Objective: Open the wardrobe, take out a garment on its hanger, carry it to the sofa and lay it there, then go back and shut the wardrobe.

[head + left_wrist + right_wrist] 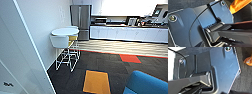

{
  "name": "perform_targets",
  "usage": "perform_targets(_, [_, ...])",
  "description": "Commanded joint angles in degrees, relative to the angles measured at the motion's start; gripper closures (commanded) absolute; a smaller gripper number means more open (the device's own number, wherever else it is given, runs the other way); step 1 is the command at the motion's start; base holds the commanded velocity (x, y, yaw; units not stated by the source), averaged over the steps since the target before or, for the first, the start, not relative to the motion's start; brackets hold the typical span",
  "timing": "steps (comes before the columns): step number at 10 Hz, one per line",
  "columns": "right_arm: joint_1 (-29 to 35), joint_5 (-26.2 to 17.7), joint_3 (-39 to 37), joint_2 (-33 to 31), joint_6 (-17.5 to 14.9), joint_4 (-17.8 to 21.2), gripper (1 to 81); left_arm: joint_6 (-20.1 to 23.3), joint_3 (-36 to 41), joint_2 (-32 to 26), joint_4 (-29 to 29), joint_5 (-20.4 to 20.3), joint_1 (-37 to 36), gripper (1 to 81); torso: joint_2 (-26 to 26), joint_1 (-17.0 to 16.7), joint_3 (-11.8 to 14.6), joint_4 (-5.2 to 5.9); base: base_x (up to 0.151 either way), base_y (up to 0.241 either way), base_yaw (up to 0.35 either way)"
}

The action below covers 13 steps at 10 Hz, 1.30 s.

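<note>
Whether either hand is spread, narrowed or holding anything cannot be told from the wrist views. In the head view a white wall (45,22) runs along the left, dark carpet (105,65) covers the floor, and the blue sofa (146,83) sits at the lower right corner. Farther back stands a long dark worktop (127,32), then a steel fridge (80,21), a round white table (65,31) with chairs, and an orange carpet tile (97,82) just beside the sofa.

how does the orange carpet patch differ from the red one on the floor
The orange patch lies nearer the camera, next to the blue sofa; the red patch lies farther off, close to the striped kitchen floor. In the head view the orange patch looks larger and runs lengthwise away from the camera, while the red one runs crosswise. Both are flat coloured pieces set in the dark carpet.
</note>
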Motion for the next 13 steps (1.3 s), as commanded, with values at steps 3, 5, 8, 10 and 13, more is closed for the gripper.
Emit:
perform_targets(3, [1.31, -3.30, 0.09, 0.16, 0.11, 0.04, 1.0, 0.22, 0.27, -0.07, 0.66, 2.00, -1.77, 1.0, 0.00, 0.01, 0.00, 0.00, 0.000, 0.000, 0.349])
perform_targets(5, [1.31, -3.30, 0.19, 0.16, 0.02, 0.04, 1.0, 0.22, 0.27, 0.11, 0.66, 2.00, -1.77, 1.0, 0.00, 0.01, 0.00, 0.00, 0.000, 0.000, 0.349])
perform_targets(8, [1.22, -3.30, 0.01, 0.16, 0.11, 0.04, 1.0, 0.22, 0.27, 0.28, 0.75, 2.00, -1.77, 1.0, 0.00, 0.01, 0.00, 0.00, 0.000, 0.000, 0.349])
perform_targets(10, [1.31, -3.30, 0.19, 0.16, 0.11, -0.04, 1.0, 0.22, 0.27, 0.28, 0.75, 2.00, -1.77, 1.0, 0.00, 0.01, 0.00, 0.00, 0.000, 0.000, 0.346])
perform_targets(13, [1.57, -3.56, 0.01, 0.16, 0.29, 0.04, 1.0, 0.31, 0.27, 0.28, 0.75, 2.09, -1.77, 1.0, 0.00, 0.01, 0.00, 0.00, 0.000, 0.000, 0.328])
